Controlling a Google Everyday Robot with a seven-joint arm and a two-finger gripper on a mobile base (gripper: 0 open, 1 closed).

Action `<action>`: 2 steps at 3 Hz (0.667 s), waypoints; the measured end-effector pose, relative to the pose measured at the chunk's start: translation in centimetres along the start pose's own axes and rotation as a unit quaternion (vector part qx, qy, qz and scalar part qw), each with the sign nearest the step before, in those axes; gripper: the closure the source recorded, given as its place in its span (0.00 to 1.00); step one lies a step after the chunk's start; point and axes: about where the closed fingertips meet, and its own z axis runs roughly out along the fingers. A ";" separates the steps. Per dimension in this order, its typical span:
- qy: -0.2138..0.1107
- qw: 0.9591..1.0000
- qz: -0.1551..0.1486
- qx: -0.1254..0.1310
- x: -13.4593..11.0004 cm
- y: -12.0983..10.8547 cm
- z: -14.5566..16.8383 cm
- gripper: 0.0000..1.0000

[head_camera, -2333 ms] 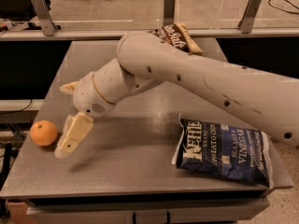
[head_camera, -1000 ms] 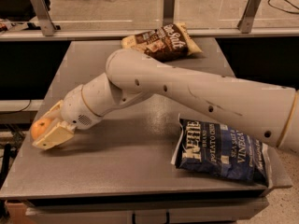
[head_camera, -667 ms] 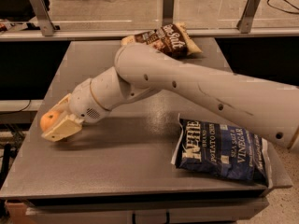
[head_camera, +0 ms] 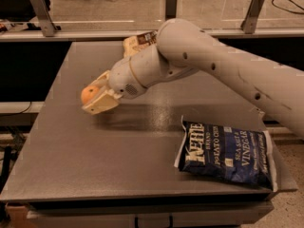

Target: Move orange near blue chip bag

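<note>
The robot's cream-coloured two-finger gripper (head_camera: 94,99) hangs up and to the left of the large, dark navy-blue crinkly chip bag with white lettering (head_camera: 226,151), well apart from it. Its jaws are clamped on the small round orange (head_camera: 88,93), which shows between the fingers and appears to be clear of the flat grey table (head_camera: 95,170).

The coming move turns on one relation: the blue chip bag lies down and to the right of the held orange, across a bare stretch of tabletop, with its long axis running left to right. The bag's left edge is the side nearest the gripper, so that is likely the closest spot to set the fruit down. A brown-and-cream chip bag (head_camera: 140,40) lies far behind the blue chip bag, partly hidden by the white arm (head_camera: 204,65).
</note>
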 end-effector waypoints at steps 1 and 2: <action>0.016 1.000 0.009 0.022 1.9 -3.1 -3.2 1.00; 0.034 0.998 0.024 0.047 3.9 -5.1 -6.6 1.00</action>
